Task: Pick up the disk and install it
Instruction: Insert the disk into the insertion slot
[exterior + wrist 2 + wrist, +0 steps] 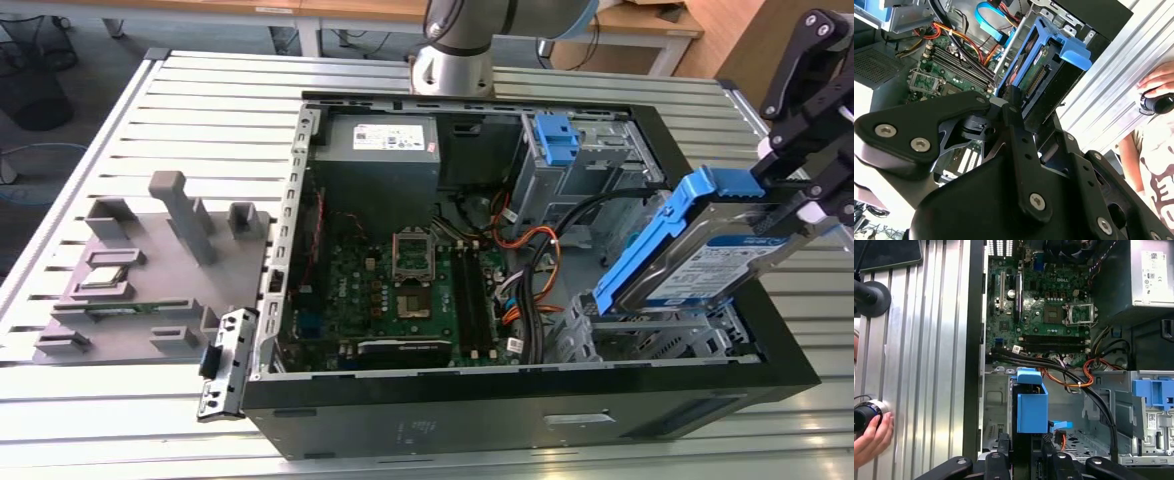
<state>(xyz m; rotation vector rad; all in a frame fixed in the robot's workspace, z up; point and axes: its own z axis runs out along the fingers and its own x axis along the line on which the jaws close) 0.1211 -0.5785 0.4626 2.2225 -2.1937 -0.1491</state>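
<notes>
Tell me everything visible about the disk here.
The disk is a flat silver metal drive with a blue-and-white label, clipped in a blue plastic frame. It hangs steeply tilted, the hand clamped on its upper end, its lower end at the metal drive cage in the open computer case; contact there cannot be told.

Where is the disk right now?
The silver, blue-framed disk hangs tilted in the hand at the exterior view's right, over the metal drive cage.

Open case [534,410] is viewed obliquely from above in the exterior view; motherboard [1044,315] and disk [1031,410] are shared, close up, in both wrist views.
</notes>
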